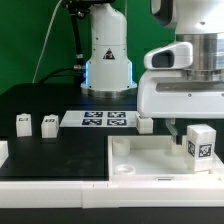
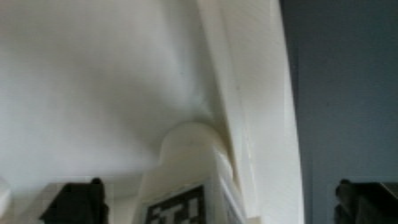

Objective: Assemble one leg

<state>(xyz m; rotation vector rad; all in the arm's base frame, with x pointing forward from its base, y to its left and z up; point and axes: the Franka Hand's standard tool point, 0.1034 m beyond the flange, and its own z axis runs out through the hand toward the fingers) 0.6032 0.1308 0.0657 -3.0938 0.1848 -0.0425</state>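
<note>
On the black counter (image 1: 40, 150), taking the marker board (image 1: 104, 119) as the landmark, two small white blocks (image 1: 22, 123) and (image 1: 49, 124) stand upright just off the board's end toward the exterior view's left, a little apart from each other. At that same edge of the picture, nearer the camera than the board, a white piece (image 1: 3, 151) is cut off by the frame. The board itself lies flat in front of the arm's white base (image 1: 107, 55). In front of the board and toward the exterior view's right lies the large flat white tray (image 1: 150, 160), with a round socket showing at its near corner. Another small white block (image 1: 145, 125) sits just off the board's right end, at the tray's far rim. Further right of the board, over the tray, stands the leg (image 1: 199, 146), upright, its square tag facing the camera. The pincer (image 1: 187, 136) hangs right above it, fingers spread wide on either side, so the leg appears free of them. In the wrist view the leg (image 2: 187, 180) shows as a white rounded shape with part of its tag, between two dark fingertips (image 2: 75, 200) that stand well clear of it.
</note>
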